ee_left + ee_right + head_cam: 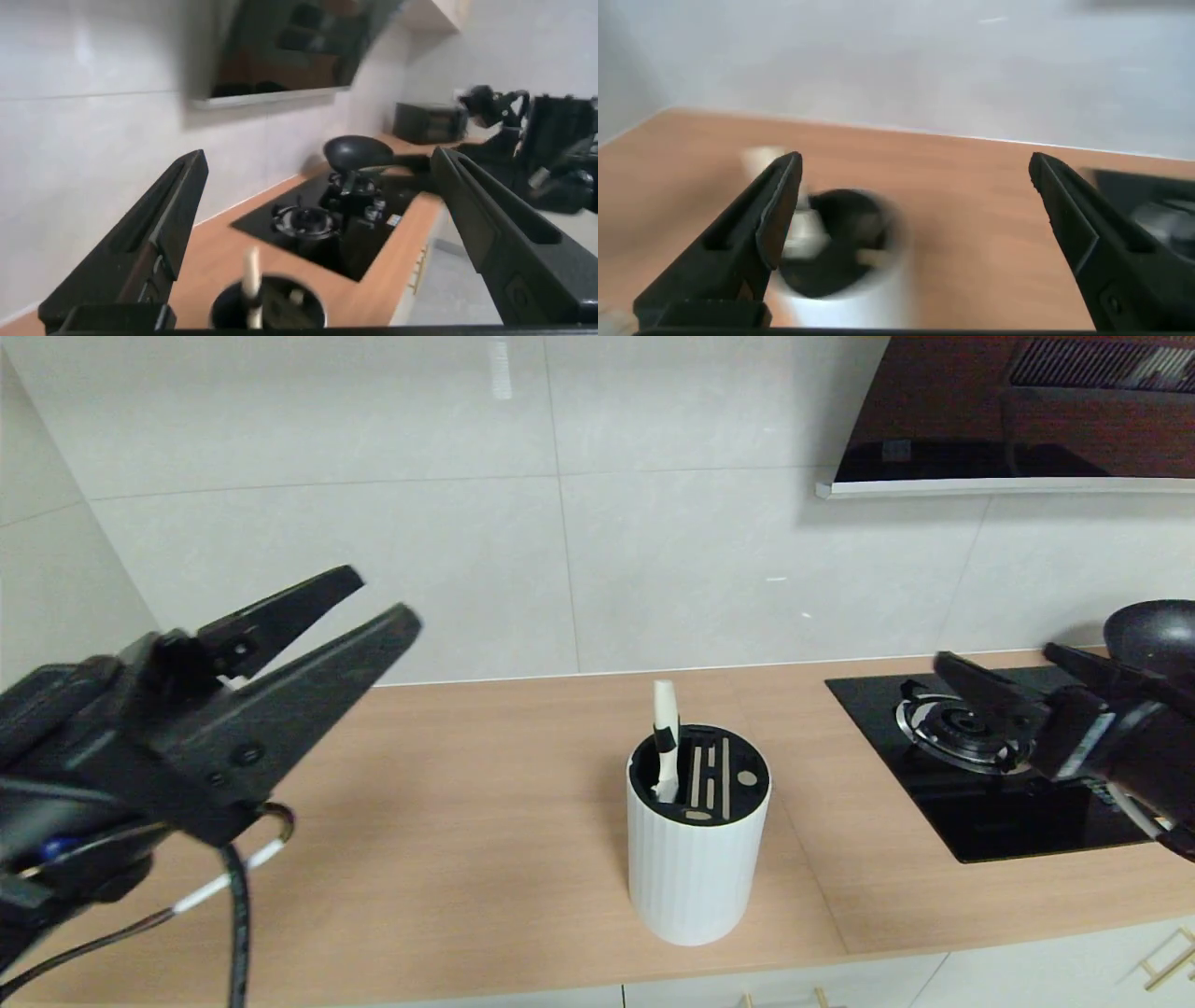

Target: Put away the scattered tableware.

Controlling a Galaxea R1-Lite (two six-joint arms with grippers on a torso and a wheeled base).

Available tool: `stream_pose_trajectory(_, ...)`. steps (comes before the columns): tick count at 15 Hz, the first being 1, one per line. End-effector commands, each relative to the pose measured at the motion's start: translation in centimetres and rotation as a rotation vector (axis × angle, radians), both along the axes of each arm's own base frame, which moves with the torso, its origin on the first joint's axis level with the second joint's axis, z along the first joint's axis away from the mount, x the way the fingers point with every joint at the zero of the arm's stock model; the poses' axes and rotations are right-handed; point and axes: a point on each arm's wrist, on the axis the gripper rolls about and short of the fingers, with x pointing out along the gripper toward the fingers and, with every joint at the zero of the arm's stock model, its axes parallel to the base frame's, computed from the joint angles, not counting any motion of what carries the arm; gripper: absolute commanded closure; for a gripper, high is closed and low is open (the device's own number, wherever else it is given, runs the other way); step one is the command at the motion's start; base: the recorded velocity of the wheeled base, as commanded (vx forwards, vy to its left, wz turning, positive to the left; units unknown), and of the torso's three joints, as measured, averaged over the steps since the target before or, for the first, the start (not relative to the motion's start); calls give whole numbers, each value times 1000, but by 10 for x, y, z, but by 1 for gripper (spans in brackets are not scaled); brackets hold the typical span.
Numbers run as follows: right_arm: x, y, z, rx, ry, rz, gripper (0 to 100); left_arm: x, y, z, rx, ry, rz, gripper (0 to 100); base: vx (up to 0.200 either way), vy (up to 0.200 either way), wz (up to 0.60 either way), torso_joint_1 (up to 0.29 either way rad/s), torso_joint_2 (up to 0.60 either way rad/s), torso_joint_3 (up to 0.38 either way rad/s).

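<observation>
Pale tiled wall [560, 523] behind a light wooden countertop [467, 859], black gas hob [990, 821] under a dark range hood [1018, 411]

The light wooden countertop [485, 859] runs left to right along a tiled wall. A white ribbed holder [695, 868] with a black slotted top stands upright on it, near the front edge and about midway along. To the right, well apart from the holder, a black cooktop [990, 812] sits in the surface, with a burner [952, 733] on it. Far right stands a dark box [428, 121], possibly a small oven.
</observation>
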Motion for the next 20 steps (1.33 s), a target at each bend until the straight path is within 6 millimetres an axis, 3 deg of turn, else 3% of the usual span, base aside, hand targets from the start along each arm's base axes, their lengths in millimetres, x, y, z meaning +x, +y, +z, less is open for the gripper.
stream_pose_trajectory(1,-55,-59,-23,19,-49,-187,0,-80,54,0,-66,-62,152,0,0,0,0,0,0,0)
stream_pose_trajectory(3,-96,-72,-29,21,-131,-201,0,-132,69,-11,-49,-24,153,0,0,0,0,0,0,0)
stream_pose_trajectory(4,-104,-74,-29,23,-138,-201,0,-141,72,-15,-44,-9,154,0,0,0,0,0,0,0)
stream_pose_trajectory(5,-130,-77,-29,18,-131,-194,0,-165,78,-28,-26,41,183,0,0,0,0,0,0,0)
stream_pose_trajectory(8,-186,-83,-36,-4,-87,-137,0,-193,81,-56,-19,-3,226,0,0,0,0,0,0,0)
stream_pose_trajectory(10,-210,-85,-49,-59,-99,-136,0,-192,80,-68,0,-53,280,0,0,0,0,0,0,0)
stream_pose_trajectory(14,-209,-88,-58,-75,-119,-350,0,-191,75,-75,5,-150,481,0,0,0,0,0,0,0)
stream_pose_trajectory(15,-213,-84,-64,-79,-142,-428,0,-198,73,-88,10,-161,518,0,0,0,0,0,0,0)
stream_pose_trajectory(19,-203,-82,-92,-98,-114,-424,0,-176,74,-128,97,-53,589,0,0,0,0,0,0,0)
stream_pose_trajectory(20,-197,-82,-111,-102,-97,-408,0,-170,76,-144,200,77,660,0,0,0,0,0,0,0)
